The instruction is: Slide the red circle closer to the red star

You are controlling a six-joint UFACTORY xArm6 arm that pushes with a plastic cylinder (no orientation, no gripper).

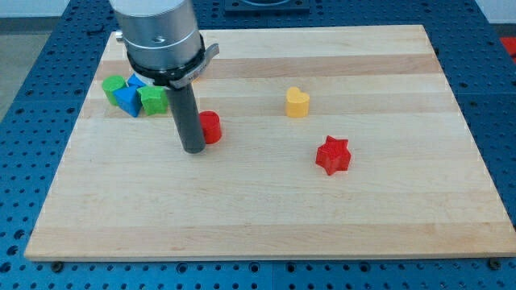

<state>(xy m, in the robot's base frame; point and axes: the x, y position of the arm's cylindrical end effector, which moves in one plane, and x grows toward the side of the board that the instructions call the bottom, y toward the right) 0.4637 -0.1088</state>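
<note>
1. My tip [193, 149]: a plain rod with nothing to open or close, touching the red circle's left side, toward the board's top-left quarter.
2. Red circle [211, 127]: partly hidden behind the rod.
3. Red star [333, 155]: near centre, well apart to the circle's right.
4. Yellow heart [297, 103]: above the star.
5. Green and blue blocks [127, 98]: clustered near the top-left corner, apparently four; shapes unclear.

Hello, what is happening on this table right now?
A robot arm pushes blocks on a wooden board with a dark rod. My tip sits against the view's left side of the red circle. The red star lies apart, toward the view's right and slightly lower. A yellow heart is nearby.
</note>
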